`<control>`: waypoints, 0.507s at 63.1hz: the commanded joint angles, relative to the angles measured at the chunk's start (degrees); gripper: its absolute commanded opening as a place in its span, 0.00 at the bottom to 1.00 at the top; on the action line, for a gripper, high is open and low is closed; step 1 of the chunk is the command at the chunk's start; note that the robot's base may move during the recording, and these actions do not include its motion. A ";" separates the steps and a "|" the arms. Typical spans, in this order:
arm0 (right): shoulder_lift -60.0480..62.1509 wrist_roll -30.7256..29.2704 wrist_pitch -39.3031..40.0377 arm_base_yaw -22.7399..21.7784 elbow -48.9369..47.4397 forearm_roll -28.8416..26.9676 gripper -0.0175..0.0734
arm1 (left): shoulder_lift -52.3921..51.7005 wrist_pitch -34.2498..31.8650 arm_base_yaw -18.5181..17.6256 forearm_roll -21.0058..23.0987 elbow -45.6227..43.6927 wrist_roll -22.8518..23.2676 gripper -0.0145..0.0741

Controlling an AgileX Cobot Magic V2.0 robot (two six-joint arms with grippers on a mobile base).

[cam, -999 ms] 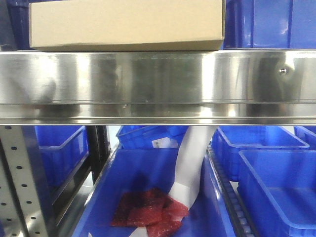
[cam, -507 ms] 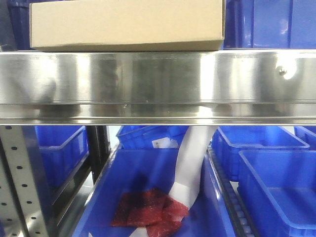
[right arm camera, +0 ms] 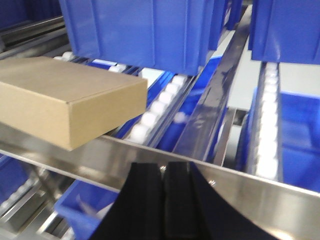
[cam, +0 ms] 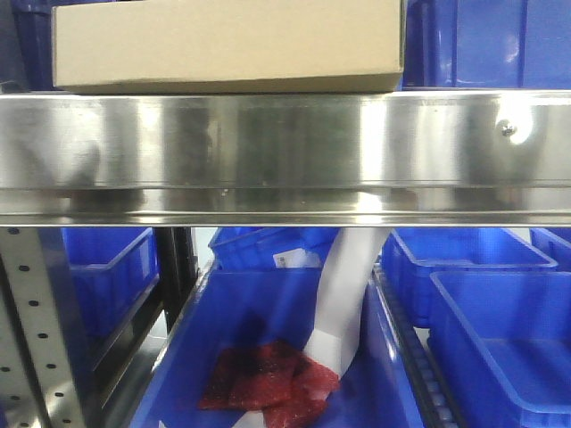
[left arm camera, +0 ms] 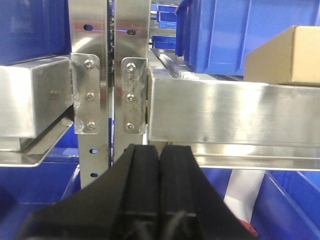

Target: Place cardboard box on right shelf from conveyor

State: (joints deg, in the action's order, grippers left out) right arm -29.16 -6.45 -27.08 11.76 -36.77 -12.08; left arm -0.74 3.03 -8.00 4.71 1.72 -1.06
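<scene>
The tan cardboard box (cam: 227,43) lies flat on the right shelf (cam: 285,147), its front edge at the shiny steel rail. The left wrist view catches a corner of the cardboard box (left arm camera: 290,57) above that rail (left arm camera: 230,112). In the right wrist view the cardboard box (right arm camera: 65,97) rests on white rollers behind the rail (right arm camera: 250,192). My left gripper (left arm camera: 159,150) is shut with nothing in it, in front of the shelf upright and below the rail. My right gripper (right arm camera: 165,170) is shut and empty, right of the box and clear of it. The conveyor is out of view.
Blue plastic bins (cam: 495,312) fill the lower level, one holding red bagged items (cam: 263,383) and a white chute (cam: 343,294). More blue bins (right arm camera: 140,30) stand behind the box on the roller tracks. A perforated steel upright (left arm camera: 107,75) stands just ahead of my left gripper.
</scene>
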 commanded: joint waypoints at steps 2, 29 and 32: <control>2.77 0.01 10.58 -1.72 1.77 2.11 0.27 | -0.64 -5.28 0.06 0.50 -0.16 0.40 0.03; 26.85 0.01 23.76 -18.12 27.91 4.04 0.27 | -0.64 -5.28 0.06 0.50 -0.16 0.40 0.03; 28.75 0.01 24.50 -18.29 30.01 4.06 0.27 | -0.64 -5.28 0.06 0.50 -0.16 0.40 0.03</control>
State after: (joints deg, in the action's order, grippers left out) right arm -2.54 -6.45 -9.59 -5.63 -8.08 -8.31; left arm -0.74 3.03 -8.00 4.71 1.72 -1.06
